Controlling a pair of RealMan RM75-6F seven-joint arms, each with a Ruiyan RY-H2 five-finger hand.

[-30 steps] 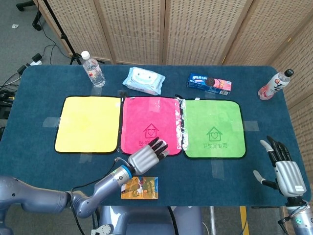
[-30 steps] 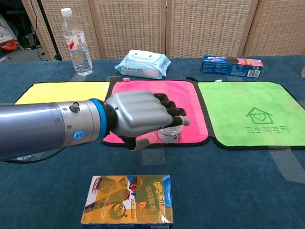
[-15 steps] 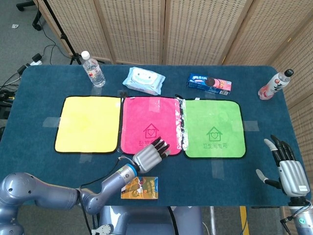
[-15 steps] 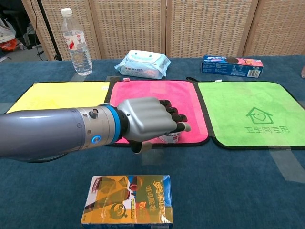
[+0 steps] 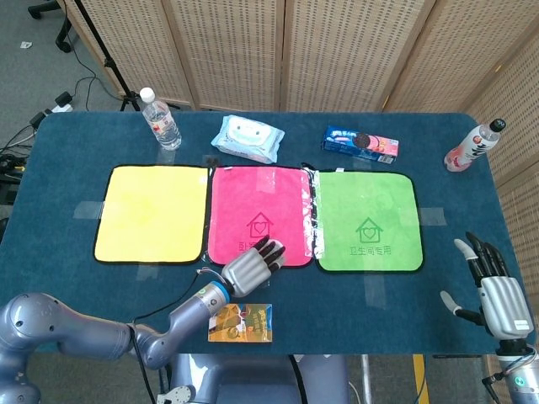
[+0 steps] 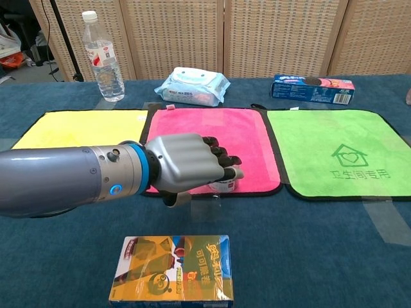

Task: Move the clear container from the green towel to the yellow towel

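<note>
Left hand (image 6: 186, 163) around clear container (image 6: 224, 186) on pink towel (image 6: 212, 128).

My left hand (image 6: 186, 163) is covering most of the clear container (image 6: 225, 185), so I'm not seeing whether the fingers (image 6: 221, 160) are touching it. The right hand (image 5: 497, 295) is running off the head view's bottom corner.

I'm working in what is looking like a robot test lab: a blue-clothed table (image 5: 50, 135) is standing before woven rattan screen panels (image 5: 337, 50), with cables and a power strip (image 5: 59, 105) trailing on grey flooring (left side).
</note>
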